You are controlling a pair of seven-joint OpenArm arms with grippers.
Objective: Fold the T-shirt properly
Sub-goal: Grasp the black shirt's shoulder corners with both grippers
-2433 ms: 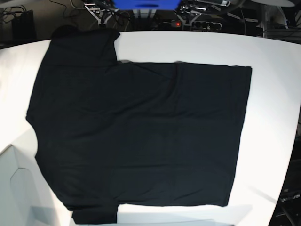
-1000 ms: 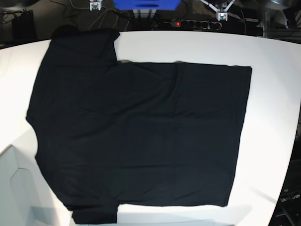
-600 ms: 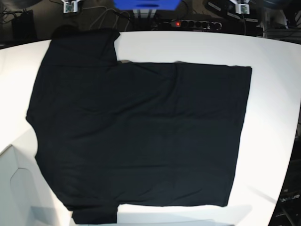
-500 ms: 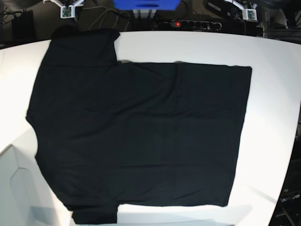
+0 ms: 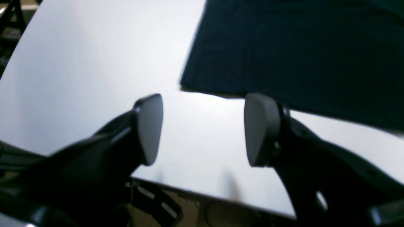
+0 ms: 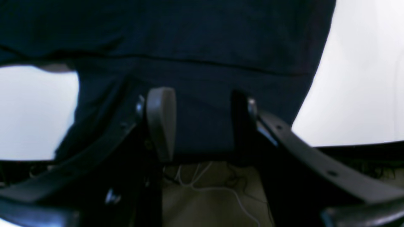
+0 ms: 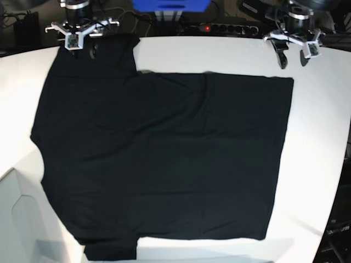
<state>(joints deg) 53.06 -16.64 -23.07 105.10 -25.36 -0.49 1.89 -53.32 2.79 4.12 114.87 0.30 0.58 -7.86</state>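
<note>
While base shows the T-shirt [image 7: 159, 159] whole, wrist views show both grippers [image 5: 203, 129] [image 6: 202, 126] released.

You have a white table [image 7: 219, 52], with what looks like a power strip [image 7: 227, 27] and cables [image 7: 118, 19] behind it.

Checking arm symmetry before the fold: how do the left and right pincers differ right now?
The left pincer hangs over bare table beside the shirt's corner; the right pincer hangs over the sleeve. In the wrist views the left's gap looks wider than the right's. Both are open, holding nothing.
</note>
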